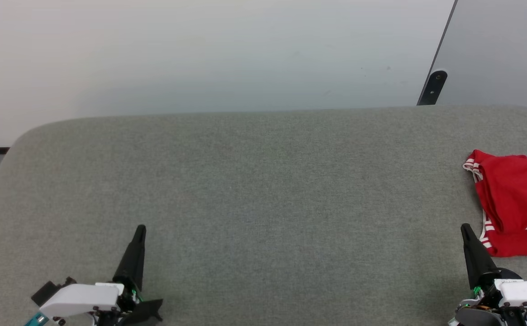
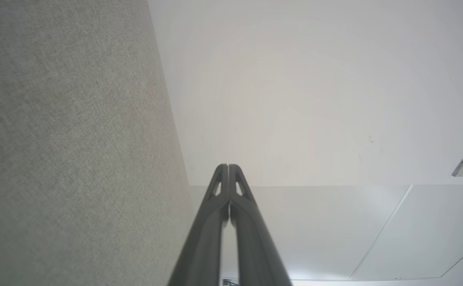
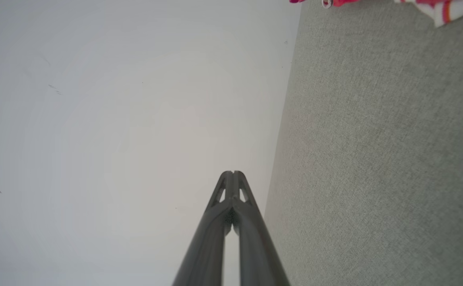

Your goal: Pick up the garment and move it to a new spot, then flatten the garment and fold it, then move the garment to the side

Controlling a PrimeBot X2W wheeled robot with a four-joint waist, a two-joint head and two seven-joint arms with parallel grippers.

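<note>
Now, the red jersey garment with white-and-red striped trim [image 1: 514, 203] lies folded at the far right of the wide grey fabric-covered surface [image 1: 263, 181], its right part cut off by the edge of the head view. The right gripper [image 1: 464, 227] sits low at the lower right, its two long dark fingers pressed together and holding nothing, the tip just beside the garment's near left corner but apart from it. In the right wrist view the closed right gripper [image 3: 233, 173] points along the surface edge, with the garment [image 3: 446, 8] a strip at the top. Over on the other side, the left gripper [image 1: 140, 228] is well apart from the garment, fingers likewise pressed together, as the left wrist view [image 2: 228, 167] confirms. Behind the surface stands a plain white wall [image 1: 200, 54]; a grey panel [image 1: 503, 50] with a small black bracket [image 1: 436, 86] leans in at the upper right.
</note>
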